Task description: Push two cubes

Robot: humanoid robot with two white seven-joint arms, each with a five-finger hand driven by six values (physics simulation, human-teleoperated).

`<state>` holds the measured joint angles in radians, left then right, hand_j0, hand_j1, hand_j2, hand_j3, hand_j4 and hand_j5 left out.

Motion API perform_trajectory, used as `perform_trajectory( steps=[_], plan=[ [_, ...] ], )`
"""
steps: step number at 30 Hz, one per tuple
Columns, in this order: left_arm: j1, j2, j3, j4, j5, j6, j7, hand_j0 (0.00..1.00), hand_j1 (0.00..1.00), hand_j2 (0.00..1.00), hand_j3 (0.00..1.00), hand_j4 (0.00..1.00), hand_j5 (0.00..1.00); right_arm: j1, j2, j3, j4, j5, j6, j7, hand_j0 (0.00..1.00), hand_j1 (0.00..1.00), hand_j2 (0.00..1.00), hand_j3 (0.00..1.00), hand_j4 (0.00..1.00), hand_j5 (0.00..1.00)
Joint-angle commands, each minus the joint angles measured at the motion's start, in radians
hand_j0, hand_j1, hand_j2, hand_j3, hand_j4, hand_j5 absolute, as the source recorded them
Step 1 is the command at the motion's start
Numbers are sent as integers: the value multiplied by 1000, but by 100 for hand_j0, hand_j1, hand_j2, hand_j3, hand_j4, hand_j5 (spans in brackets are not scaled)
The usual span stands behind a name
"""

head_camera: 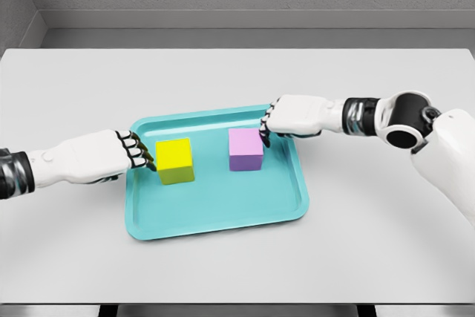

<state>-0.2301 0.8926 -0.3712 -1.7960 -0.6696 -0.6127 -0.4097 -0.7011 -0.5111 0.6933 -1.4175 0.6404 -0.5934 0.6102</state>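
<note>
While both cubes sit in tray (141,228) | left hand (93,157) curled, touching yellow cube (175,160) left side | right hand (297,116) curled at purple cube (246,149) right-far corner.

Clear gap between yellow cube (174,160) and purple cube (246,149), seemingly unobstructed.

Two cubes sit in the tray (289,209), one cube (175,160) left of the other cube (246,149).

Teal tray (223,222) on grey surface (356,250), yellow cube (175,161) and purple cube (246,149) inside, left robot hand (111,155) touching yellow cube, right robot hand (293,116) touching purple cube, fingers curled.
</note>
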Motion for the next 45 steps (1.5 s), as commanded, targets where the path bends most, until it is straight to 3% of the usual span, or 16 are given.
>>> perform_trajectory(
  steps=[1, 14, 21, 31, 40, 45],
  plan=[
    [0, -4, 0, -2, 5, 2, -1, 78, 78, 78, 78, 78, 78, -1, 20, 6, 25, 36, -17, 1, 54, 54, 54, 54, 54, 54],
    [-8, -38, 0, -3, 7, 2, -4, 78, 78, 78, 78, 78, 78, 6, -38, 2, 19, 27, -17, 1, 55, 55, 55, 55, 55, 55],
    [-8, -46, 0, -3, 7, 2, -4, 78, 78, 78, 78, 78, 78, 3, -38, -3, 14, 22, -17, 1, 55, 55, 55, 55, 55, 55],
    [-15, -63, 0, -3, 8, 2, -12, 78, 78, 78, 78, 78, 78, 8, -76, -11, -37, 13, -17, 1, 55, 55, 55, 55, 55, 55],
    [-23, -86, 0, -3, 8, 2, -17, 79, 79, 79, 79, 79, 79, 40, -40, 6, -38, 16, -17, 1, 55, 55, 55, 55, 55, 55],
    [-28, -92, 0, -3, 8, 2, -17, 79, 79, 79, 79, 79, 79, 54, -37, 6, -80, 19, -17, 1, 55, 55, 55, 55, 55, 55]
  ],
)
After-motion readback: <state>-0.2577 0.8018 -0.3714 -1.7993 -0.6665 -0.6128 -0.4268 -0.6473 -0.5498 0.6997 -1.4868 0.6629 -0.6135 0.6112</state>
